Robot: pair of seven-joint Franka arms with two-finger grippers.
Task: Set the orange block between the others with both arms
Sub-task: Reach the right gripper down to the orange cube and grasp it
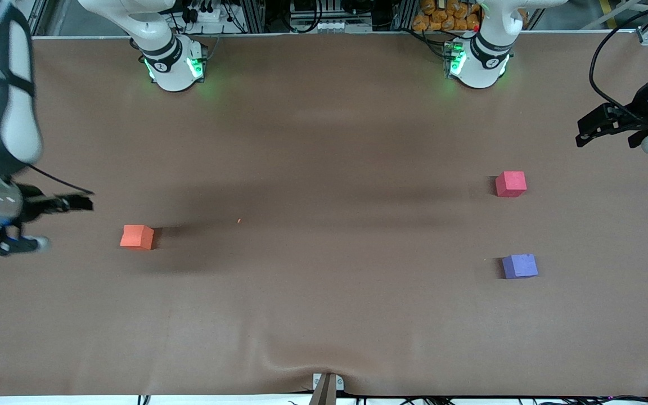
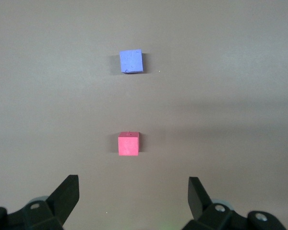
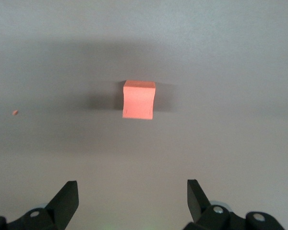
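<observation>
The orange block lies on the brown table toward the right arm's end. My right gripper hovers beside it, nearer that end of the table, open and empty and aimed at the block. Toward the left arm's end lie the others: a red-pink cube and a purple cube, the purple one nearer the front camera, with a bare gap between them. My left gripper hangs above the table's end, short of the red-pink cube, open and holding nothing.
A brown cloth covers the whole table. A tiny orange crumb lies near the middle. The arm bases stand along the edge farthest from the front camera. A small clamp sits at the nearest edge.
</observation>
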